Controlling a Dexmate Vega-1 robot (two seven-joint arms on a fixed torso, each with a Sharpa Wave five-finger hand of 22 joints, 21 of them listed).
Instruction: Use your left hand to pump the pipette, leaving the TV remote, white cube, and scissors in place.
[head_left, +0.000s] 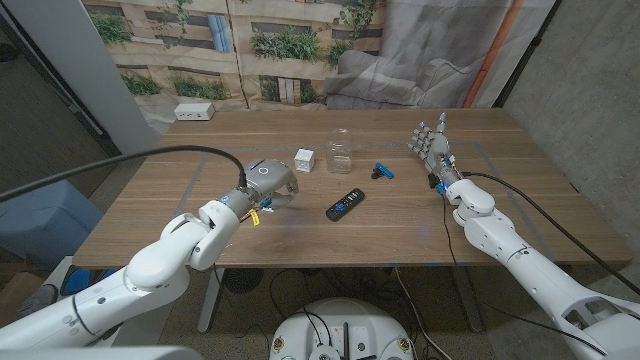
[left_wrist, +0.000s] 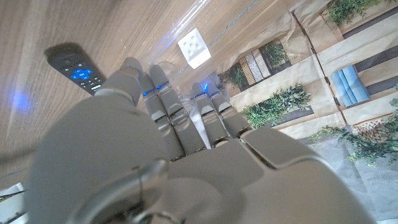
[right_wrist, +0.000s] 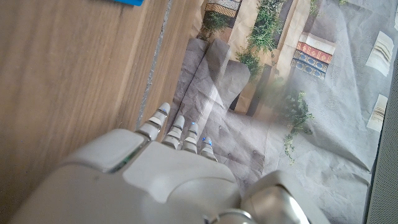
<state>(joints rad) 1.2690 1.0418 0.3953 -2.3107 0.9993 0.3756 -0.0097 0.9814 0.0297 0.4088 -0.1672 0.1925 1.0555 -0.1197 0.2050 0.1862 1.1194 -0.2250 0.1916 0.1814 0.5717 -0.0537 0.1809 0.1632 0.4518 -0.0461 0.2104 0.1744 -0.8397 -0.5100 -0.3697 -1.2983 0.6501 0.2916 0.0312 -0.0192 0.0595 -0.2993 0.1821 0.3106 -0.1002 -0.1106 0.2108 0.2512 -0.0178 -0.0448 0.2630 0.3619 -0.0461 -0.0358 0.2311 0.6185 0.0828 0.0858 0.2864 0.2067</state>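
Observation:
My left hand (head_left: 270, 180) hovers over the table's middle left with its fingers bent downward, and what lies under the palm is hidden. A small yellow piece (head_left: 254, 213) shows by its wrist; I cannot tell whether it belongs to the pipette. The white cube (head_left: 304, 160) (left_wrist: 194, 48) sits just beyond the fingers (left_wrist: 180, 106). The black TV remote (head_left: 345, 205) (left_wrist: 76, 70) lies to the hand's right, and the blue scissors (head_left: 384, 171) lie farther right. My right hand (head_left: 432, 150) stands upright at the right with its fingers (right_wrist: 177, 132) spread, holding nothing.
A clear plastic container (head_left: 341, 150) stands behind the remote, between the cube and the scissors. A white power strip (head_left: 194, 112) lies at the table's far left corner. A printed backdrop and grey cloth hang behind the table (head_left: 480, 215).

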